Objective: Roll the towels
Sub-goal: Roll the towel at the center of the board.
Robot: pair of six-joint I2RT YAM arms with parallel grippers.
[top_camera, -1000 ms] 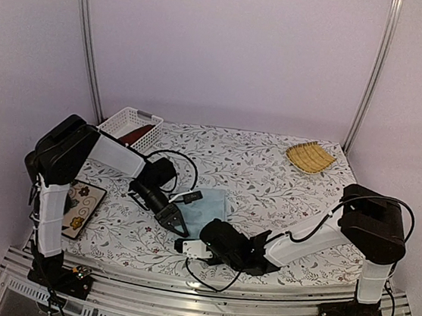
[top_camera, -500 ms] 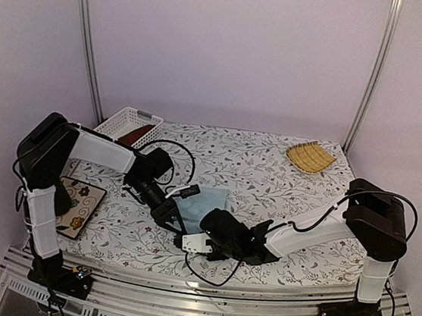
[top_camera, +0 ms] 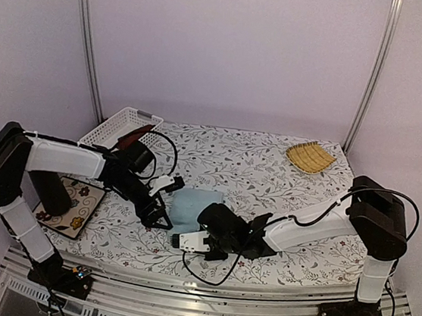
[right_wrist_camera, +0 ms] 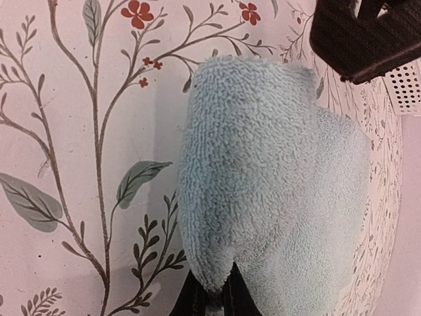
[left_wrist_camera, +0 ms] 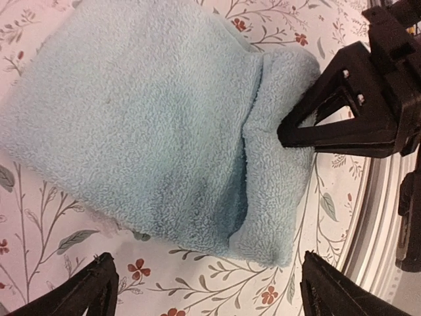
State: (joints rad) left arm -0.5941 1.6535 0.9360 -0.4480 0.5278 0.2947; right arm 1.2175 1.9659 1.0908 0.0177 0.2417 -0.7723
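From where I stood, the pale blue towel [left_wrist_camera: 151,112] lay on the flowered tablecloth [top_camera: 254,178] near the front edge, a little left of the middle, between the two arms. One side of it was folded up and over onto itself, making a thick lip.

The right gripper [left_wrist_camera: 284,135] reached in low from the right and had that lip. Its dark fingers [right_wrist_camera: 197,299] were pressed together on the terry, and the cloth draped over and around them, so that only their lower part showed in the right wrist view. The tips met in a single point against the fold.

The left gripper [top_camera: 160,218] hung just beside the towel's near-left edge. Its fingers [left_wrist_camera: 92,293] were spread wide, one at each side of that edge, with nothing between them but the towel's border and patterned cloth. I could not tell whether the tips touched the table.

The rust-red towel [top_camera: 136,136] sat in the white basket [top_camera: 116,124] at the back left corner, well apart from both grippers. A bamboo mat [top_camera: 310,156] lay at the far right.
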